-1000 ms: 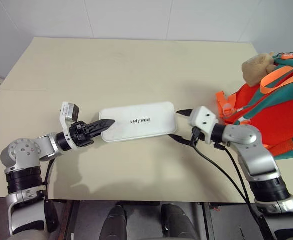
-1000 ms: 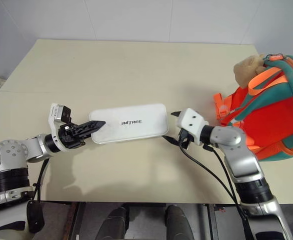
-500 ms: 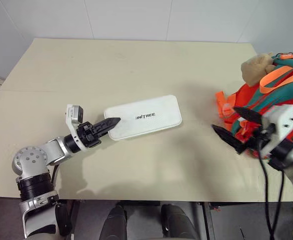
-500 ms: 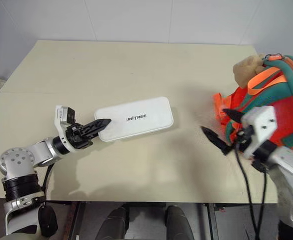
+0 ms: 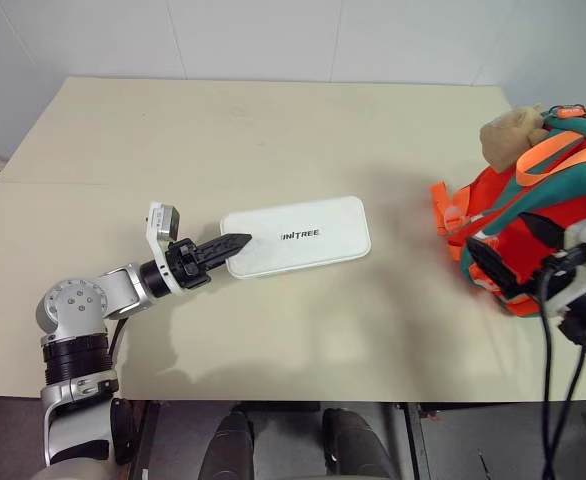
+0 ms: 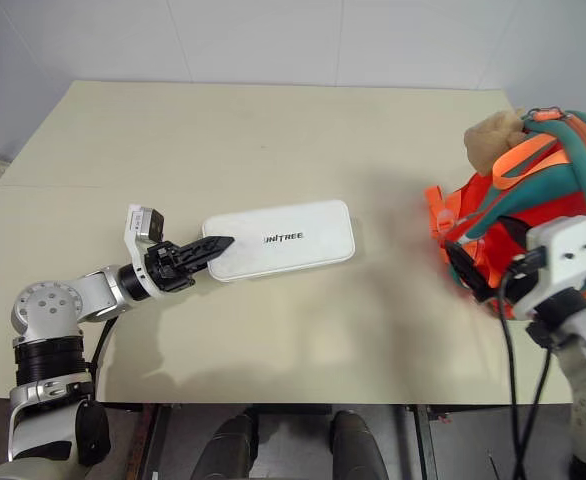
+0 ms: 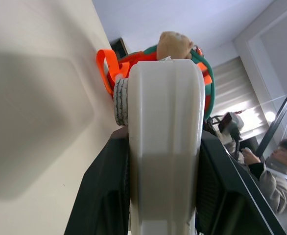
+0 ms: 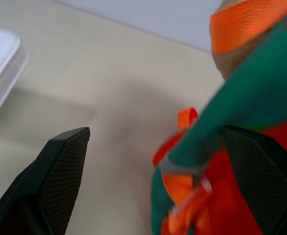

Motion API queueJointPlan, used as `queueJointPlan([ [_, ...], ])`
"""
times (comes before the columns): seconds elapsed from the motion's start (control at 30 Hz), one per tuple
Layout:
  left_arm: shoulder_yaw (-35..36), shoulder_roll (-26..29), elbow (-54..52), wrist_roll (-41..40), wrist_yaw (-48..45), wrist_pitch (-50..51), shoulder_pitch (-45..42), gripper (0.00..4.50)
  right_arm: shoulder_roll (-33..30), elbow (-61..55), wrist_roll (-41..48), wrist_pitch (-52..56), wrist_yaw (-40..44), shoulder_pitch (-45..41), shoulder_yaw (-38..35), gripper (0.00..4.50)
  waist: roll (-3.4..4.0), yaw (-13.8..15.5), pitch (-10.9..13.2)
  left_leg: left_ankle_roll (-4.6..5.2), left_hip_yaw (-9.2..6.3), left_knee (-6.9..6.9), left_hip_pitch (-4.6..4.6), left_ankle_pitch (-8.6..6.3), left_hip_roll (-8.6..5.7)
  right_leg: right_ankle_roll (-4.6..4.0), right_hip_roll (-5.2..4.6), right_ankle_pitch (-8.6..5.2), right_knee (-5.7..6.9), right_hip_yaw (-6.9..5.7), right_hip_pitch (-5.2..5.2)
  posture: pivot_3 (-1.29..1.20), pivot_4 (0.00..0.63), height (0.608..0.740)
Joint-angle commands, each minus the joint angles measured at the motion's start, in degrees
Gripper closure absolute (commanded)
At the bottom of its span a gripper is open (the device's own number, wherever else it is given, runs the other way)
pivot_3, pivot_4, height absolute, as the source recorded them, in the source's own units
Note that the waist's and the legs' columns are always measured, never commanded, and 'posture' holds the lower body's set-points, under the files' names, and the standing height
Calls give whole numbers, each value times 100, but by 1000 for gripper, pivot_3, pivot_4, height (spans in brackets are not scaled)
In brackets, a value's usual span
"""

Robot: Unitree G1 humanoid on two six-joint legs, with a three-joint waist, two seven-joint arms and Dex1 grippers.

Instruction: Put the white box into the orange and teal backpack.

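Partly claw-hidden: white box (image 7: 165, 147) edge.

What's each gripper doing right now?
Left gripper: closed on the end of the white box.
Right gripper: open, empty, at the orange and teal backpack.

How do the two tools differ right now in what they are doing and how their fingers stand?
The left tool is clamped on the white box, pinching its near end, while the right tool holds nothing. The left tool's fingers sit close together against the box; the right tool's fingers are spread wide. The left tool is mid-table, the right one at the orange and teal backpack. Both have black fingers.
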Motion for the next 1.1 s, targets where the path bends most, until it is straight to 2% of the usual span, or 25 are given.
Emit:
queueJointPlan([
  [0.03, 88, 130, -107, -124, -133, -72, -72, 3190, 161, 140, -155, -7, -526, -336, 179, 0, 1, -3, 0, 0, 1, 0, -1, 0, -1, 1, -1, 1, 0, 1, -1, 0, 150, 740],
  [0.33, 258, 147, -403, -295, 41, -41, 157, 3190, 345, 599, -465, -191, -952, -828, 570, 0, 2, -2, 1, 2, 0, -11, 0, -2, -1, 62, -1, 33, 4, 1, -3, 0, 150, 740],
  [0.57, 318, 138, -485, -338, 123, -50, 236, 3190, 445, 692, -623, -238, -1265, -839, 544, 0, 2, 0, 1, 3, 0, -12, 0, -4, -1, 64, -1, 34, 3, 0, -3, 0, 150, 740],
  [0.77, 308, 151, -488, -330, 128, -72, 241, 3190, 806, 491, -744, -256, -1787, -826, 609, 0, 2, -7, 1, 3, 1, -13, 0, -4, 0, 63, -1, 33, 3, 1, -5, 0, 150, 740],
  [1.1, 310, 115, -552, -352, 188, -106, 220, 3190, 1328, 1381, -1225, -689, -2447, -2071, 1089, 0, 4, -7, 1, 3, 1, -16, -1, -4, -1, 63, -2, 34, 3, 1, -7, 0, 150, 740],
])
